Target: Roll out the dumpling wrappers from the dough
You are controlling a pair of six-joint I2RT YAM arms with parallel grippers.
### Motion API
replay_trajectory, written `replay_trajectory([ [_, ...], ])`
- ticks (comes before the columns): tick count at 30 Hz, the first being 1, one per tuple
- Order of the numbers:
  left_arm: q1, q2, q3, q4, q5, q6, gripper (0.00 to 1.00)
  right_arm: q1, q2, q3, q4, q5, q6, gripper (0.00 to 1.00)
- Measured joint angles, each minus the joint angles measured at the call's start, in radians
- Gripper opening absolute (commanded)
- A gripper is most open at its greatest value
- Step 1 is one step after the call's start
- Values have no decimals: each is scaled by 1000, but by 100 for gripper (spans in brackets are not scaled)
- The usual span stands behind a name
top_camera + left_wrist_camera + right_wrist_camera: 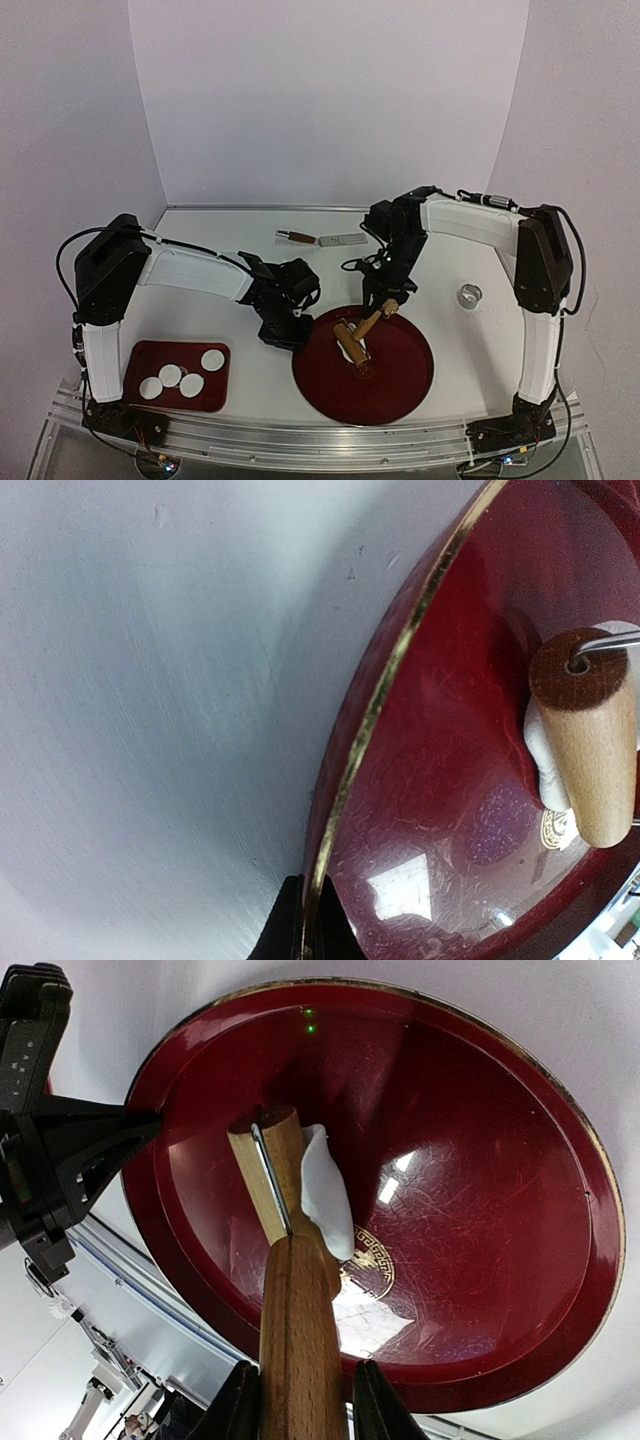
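A ragged white dough piece (pixel 325 1195) lies on the round red plate (pixel 500 1160), pressed under the roller of a wooden rolling pin (pixel 262 1165). My right gripper (pixel 300 1395) is shut on the pin's handle; in the top view it (pixel 385 302) is above the plate's far side. My left gripper (pixel 308 925) is shut on the plate's gold-edged left rim (pixel 390 680); in the top view it (pixel 290 335) is at the plate's left edge. Several round white dumpling wrappers (pixel 191 385) lie in a red rectangular tray (pixel 135 355) at the front left.
A small metal ring (pixel 468 295) stands on the table to the right of the plate. A wooden-handled scraper (pixel 320 239) lies near the back wall. The metal rail (pixel 320 445) runs along the near edge.
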Motion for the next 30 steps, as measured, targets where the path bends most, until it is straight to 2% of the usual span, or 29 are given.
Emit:
replay_trajectory([
  [11, 2, -19, -42, 52, 3, -4, 0, -50, -34, -39, 4, 19, 21, 0],
  [30, 2, -38, -81, 98, -1, -18, 0, -158, -73, -157, 62, -77, -23, 0],
])
